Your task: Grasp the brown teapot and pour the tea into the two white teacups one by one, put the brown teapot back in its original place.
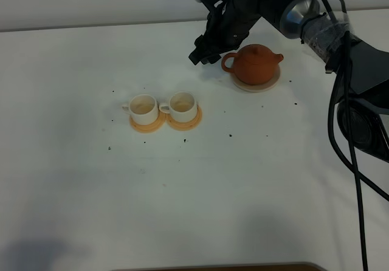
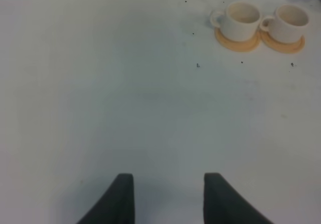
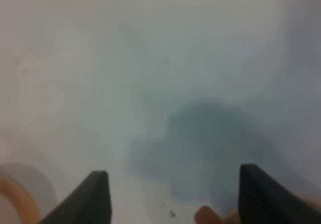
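1. The brown teapot [image 1: 258, 64] sits upright on the cream saucer [image 1: 255, 88] at the far right of the table [image 1: 73, 180]. Its spout points right and its loop handle points left.
2. The right end effector [image 1: 203, 48] hangs close beside the handle side of the teapot. Its fingers are spread wide with nothing between them, and the right wrist view is blurred.
3. The two white teacups [image 1: 143, 107] stand side by side on orange coasters [image 1: 188, 124], well apart from the teapot.
4. The left end effector [image 2: 168, 176] is open and empty over bare table, well away from the teacups.
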